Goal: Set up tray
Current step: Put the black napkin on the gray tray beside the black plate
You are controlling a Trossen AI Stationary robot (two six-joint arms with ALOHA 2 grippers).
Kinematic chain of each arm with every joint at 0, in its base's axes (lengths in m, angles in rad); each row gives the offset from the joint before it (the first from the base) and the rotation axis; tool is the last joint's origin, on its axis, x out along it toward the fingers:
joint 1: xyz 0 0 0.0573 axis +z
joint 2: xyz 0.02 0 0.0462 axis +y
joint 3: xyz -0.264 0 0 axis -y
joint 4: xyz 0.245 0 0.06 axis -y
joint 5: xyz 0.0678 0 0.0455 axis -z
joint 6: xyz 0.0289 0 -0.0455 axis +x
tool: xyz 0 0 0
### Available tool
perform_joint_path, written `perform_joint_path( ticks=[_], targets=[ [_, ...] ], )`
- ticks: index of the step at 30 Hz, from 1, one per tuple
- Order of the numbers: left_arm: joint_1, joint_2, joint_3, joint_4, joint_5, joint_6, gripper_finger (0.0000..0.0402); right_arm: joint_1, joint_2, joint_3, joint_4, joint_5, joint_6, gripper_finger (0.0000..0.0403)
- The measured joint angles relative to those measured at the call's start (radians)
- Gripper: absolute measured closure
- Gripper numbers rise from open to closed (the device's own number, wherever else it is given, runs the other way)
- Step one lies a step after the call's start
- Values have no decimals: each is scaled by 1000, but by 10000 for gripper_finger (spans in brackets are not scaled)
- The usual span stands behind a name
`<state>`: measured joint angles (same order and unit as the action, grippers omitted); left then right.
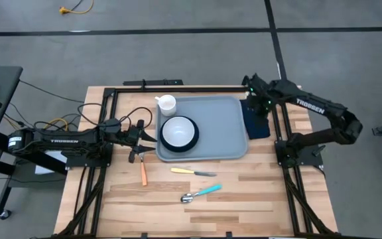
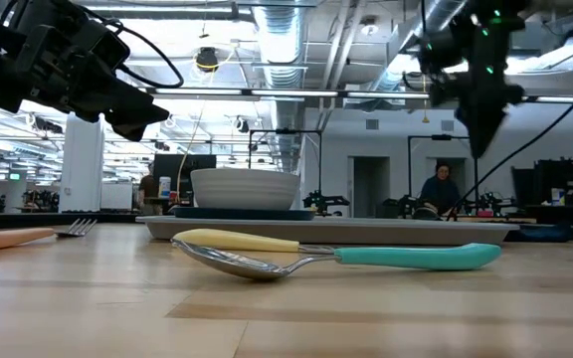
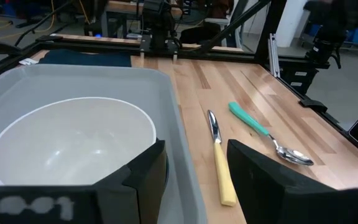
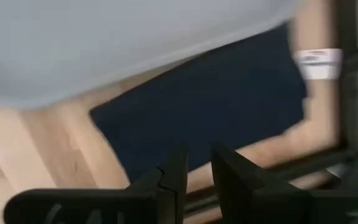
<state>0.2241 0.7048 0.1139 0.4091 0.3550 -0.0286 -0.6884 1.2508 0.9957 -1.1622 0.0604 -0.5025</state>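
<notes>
- The tray (image 1: 224,126) lies flat on the wooden counter (image 1: 244,192), toward its far side, between the two arms.
- A white bowl (image 1: 178,131) on a dark plate sits at the tray's left end.
- The left pincer (image 1: 138,141) hovers just beside the tray's left edge, fingers parted, grasping nothing.
- The right pincer (image 1: 260,111) hangs over the dark napkin (image 1: 257,123) at the tray's right edge, fingers narrowly apart, empty.
- A knife (image 1: 192,172), a spoon (image 1: 201,193) and a fork (image 1: 144,171) lie on the counter nearer me.
</notes>
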Motion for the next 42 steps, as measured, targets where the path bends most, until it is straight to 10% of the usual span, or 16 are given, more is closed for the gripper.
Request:
perform_joint_path(
  ticks=[13, 42],
  targets=[
    [0, 0, 0, 0, 5, 45, 242, 7, 27, -218, 135, -87, -29, 339],
    [-2, 0, 0, -23, 6, 46, 242, 58, 47, -235, 173, -33, 54, 338]
  ],
)
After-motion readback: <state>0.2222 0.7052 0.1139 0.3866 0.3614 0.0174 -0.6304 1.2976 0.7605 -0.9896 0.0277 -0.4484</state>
